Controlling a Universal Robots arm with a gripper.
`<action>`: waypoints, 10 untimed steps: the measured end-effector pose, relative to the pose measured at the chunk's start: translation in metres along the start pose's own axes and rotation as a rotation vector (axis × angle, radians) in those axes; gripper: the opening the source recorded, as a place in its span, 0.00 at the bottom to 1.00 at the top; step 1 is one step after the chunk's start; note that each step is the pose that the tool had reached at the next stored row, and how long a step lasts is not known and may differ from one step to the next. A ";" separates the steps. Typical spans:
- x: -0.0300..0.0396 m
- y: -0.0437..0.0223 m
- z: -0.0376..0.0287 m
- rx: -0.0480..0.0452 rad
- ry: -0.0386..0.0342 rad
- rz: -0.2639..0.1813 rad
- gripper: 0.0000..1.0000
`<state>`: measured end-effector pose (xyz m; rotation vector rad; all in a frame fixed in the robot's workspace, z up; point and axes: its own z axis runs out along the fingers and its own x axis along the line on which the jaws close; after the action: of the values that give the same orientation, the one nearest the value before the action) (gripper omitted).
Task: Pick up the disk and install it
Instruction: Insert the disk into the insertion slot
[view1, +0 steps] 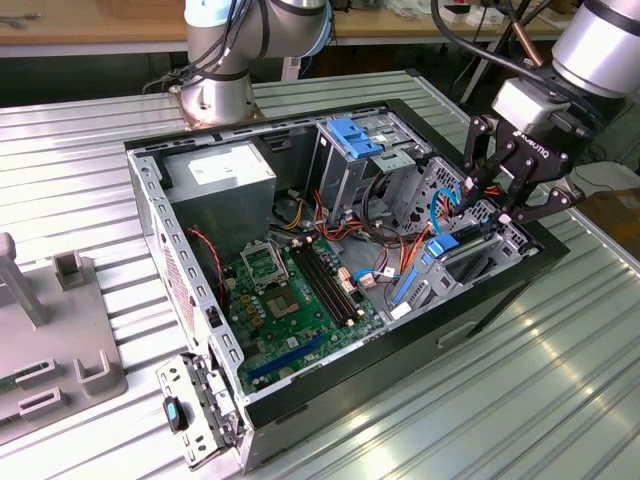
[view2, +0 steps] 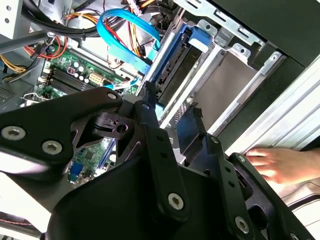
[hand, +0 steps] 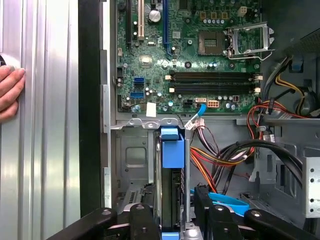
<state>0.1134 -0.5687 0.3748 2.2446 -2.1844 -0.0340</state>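
Standing on its edge in the metal drive bay (hand: 132, 155) at a corner of the open computer case (view1: 150, 200), the disk (hand: 172, 150) has its blue carrier tab pointing toward the motherboard (hand: 190, 50). The gripper (hand: 174, 220) is low at the near end of the disk with its jaws released, one black finger (hand: 144, 221) on each side of it (a small gap shows on at least one side). A person's hand (hand: 10, 92) rests on the ribbed metal tabletop (hand: 50, 125), just beside the black outer wall of the case and apart from the gripper.
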 end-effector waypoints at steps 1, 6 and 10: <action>0.0000 0.0000 0.0000 0.0000 -0.0002 0.000 0.43; 0.0000 0.0000 0.0000 0.0000 -0.0005 0.000 0.18; 0.0000 0.0000 0.0000 0.0000 -0.0008 0.000 0.11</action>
<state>0.1133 -0.5687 0.3748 2.2451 -2.1848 -0.0350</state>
